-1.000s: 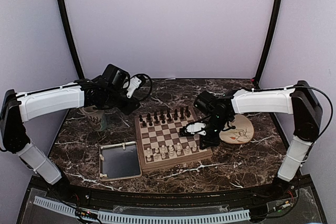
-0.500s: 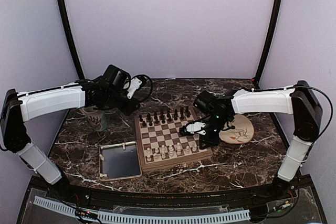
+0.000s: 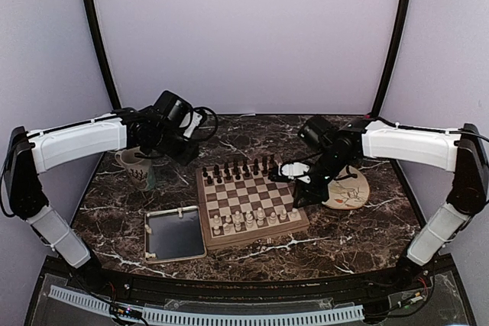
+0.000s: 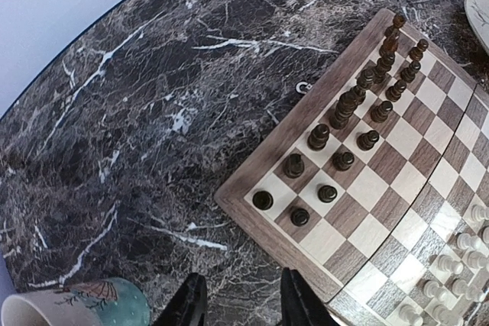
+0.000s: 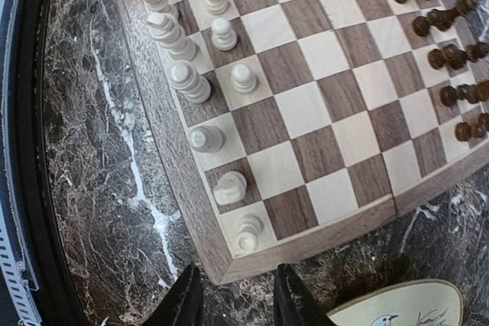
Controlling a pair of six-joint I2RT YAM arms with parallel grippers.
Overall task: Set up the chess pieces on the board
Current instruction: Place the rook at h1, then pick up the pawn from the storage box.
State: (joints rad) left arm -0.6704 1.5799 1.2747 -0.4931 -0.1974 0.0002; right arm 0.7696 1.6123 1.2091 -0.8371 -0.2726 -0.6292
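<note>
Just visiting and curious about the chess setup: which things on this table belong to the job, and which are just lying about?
For the job: chessboard, dark pieces, white pieces, metal tray.
Lying about: mug, flowered plate.

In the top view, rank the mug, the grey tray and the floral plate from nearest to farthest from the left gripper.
1. Mug, just left of the left gripper.
2. Grey tray, toward the near edge.
3. Floral plate, far right.
</note>
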